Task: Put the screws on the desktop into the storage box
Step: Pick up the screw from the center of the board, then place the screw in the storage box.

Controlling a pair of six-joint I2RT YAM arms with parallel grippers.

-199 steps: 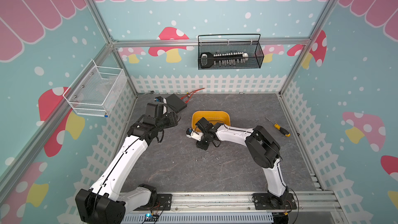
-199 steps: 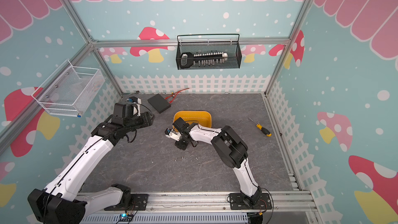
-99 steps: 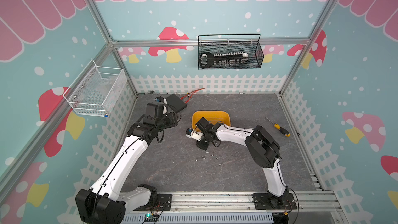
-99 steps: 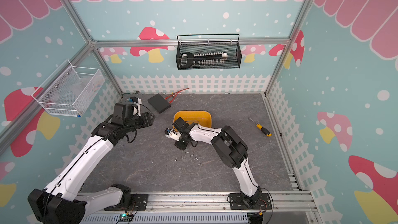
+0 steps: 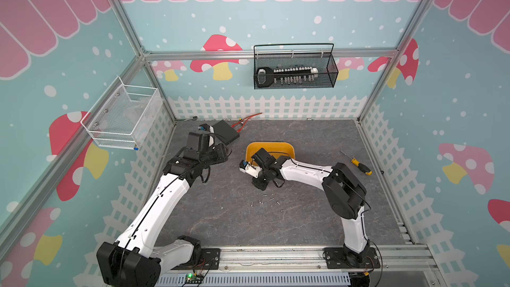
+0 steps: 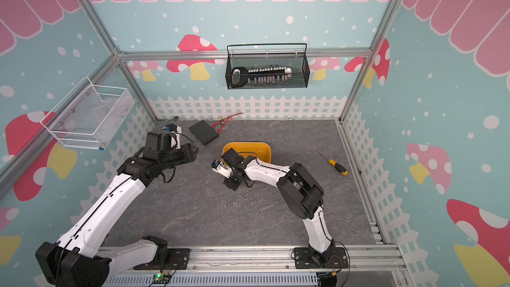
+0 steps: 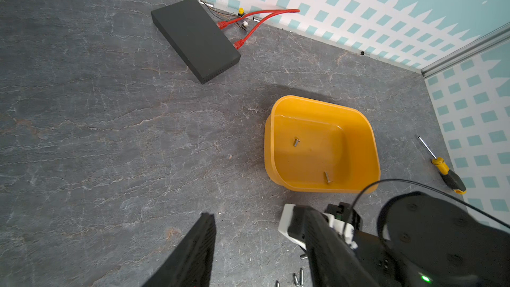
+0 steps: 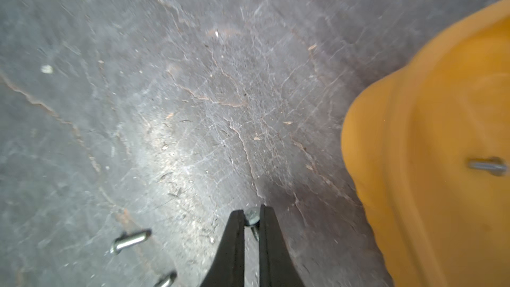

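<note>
Now the right jaws stand narrow, pinching one screw (image 8: 251, 216) near its head, close to the desk (image 8: 193, 92). Lift straight, keep your pinch firm, and carry it to the storage box (image 8: 367, 144) just beside the jaws, releasing only past its rim. Loose screws (image 8: 129, 241) lie on the jaws' other side. The left jaws hang wide and empty.

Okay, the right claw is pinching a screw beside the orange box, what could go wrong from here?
The right claw grips the screw only at its very tips, by the head, so it may twist or slip out on the way over. The storage box stands close by; a low carry might catch its rim and shove it. Other screws lie loose on the desktop near the claw and might get knocked away.
</note>
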